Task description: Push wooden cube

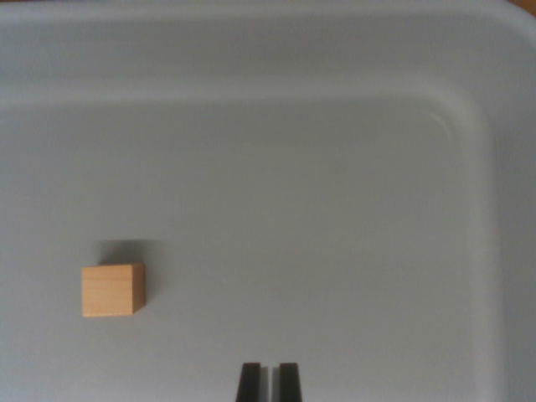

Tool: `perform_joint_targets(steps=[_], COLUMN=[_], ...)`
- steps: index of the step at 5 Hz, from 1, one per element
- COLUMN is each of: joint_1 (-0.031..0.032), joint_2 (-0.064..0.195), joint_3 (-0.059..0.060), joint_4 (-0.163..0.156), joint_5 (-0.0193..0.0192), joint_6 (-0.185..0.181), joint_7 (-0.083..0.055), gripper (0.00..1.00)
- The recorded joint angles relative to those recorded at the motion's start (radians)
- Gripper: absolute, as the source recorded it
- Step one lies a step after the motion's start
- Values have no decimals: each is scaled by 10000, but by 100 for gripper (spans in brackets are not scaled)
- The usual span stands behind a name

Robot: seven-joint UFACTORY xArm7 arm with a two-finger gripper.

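A small light wooden cube [112, 290] rests on the floor of a pale grey tray [335, 209], toward the wrist view's left. My gripper [269, 373] shows at the bottom edge as two dark fingertips [249, 381] standing close together with only a thin slit between them and nothing held. The cube lies to the left of the fingertips and a little farther away, with bare tray floor between them.
The tray's raised wall [502, 167] curves along the top and the wrist view's right, with a rounded corner at the upper right. Bare tray floor spreads around the cube on all sides.
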Motion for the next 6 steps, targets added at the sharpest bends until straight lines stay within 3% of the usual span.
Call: perform_joint_targets(steps=[1, 2, 3, 4, 5, 6], joint_1=[27, 27, 60, 60, 99, 99], joint_2=[61, 61, 138, 138, 227, 227], joint_3=[47, 47, 105, 105, 172, 172], joint_4=[-184, -184, -413, -413, -681, -681], joint_5=[5, 5, 10, 10, 17, 17], joint_6=[-225, -225, -504, -504, -831, -831], joint_7=[52, 52, 117, 117, 192, 192], gripper=[0, 0, 0, 0, 0, 0])
